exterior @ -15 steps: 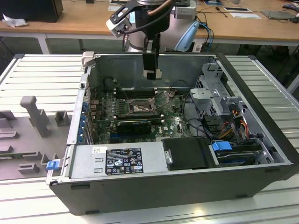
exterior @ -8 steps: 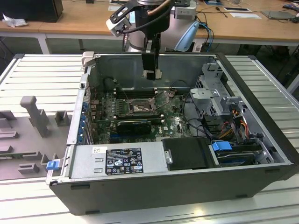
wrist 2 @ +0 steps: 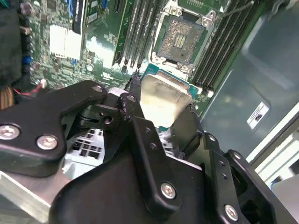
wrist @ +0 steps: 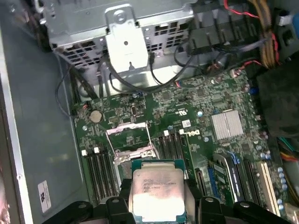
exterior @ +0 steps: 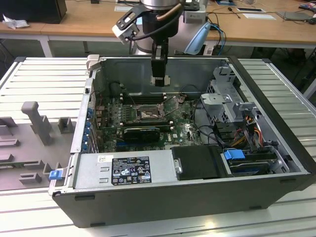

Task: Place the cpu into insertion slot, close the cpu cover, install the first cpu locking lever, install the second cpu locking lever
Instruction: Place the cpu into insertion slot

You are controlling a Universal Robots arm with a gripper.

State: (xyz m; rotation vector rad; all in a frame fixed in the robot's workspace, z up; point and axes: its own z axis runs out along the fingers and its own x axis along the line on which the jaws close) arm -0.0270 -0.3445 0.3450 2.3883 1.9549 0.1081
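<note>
1. I see the end effector [exterior: 160, 78] hanging inside the open computer case [exterior: 276, 148]. The case lies on its side across the middle of the slatted bench [exterior: 44, 79].
2. I read the end effector as open. Its fingers [wrist: 114, 210] clamp the cpu [wrist: 156, 193] by two opposite edges, and the pale silvery top faces the first wrist camera.
3. The cpu is held in the air above the green motherboard [exterior: 185, 129], toward the far wall of the case, touching only the fingers.
4. The insertion slot [exterior: 148, 114] lies near the middle of the motherboard, lower than the cpu and apart from it.
5. In the second wrist view the slot's dark contact field [wrist 2: 180, 39] is uncovered inside its metal rim. The cpu sits beside that rim, not over the field.
6. Long black memory slots [wrist 2: 135, 32] run along both sides of the slot.
7. Grey fixture blocks [exterior: 37, 121] stand near the bench edge at the exterior view's left, right beside the case.
</note>
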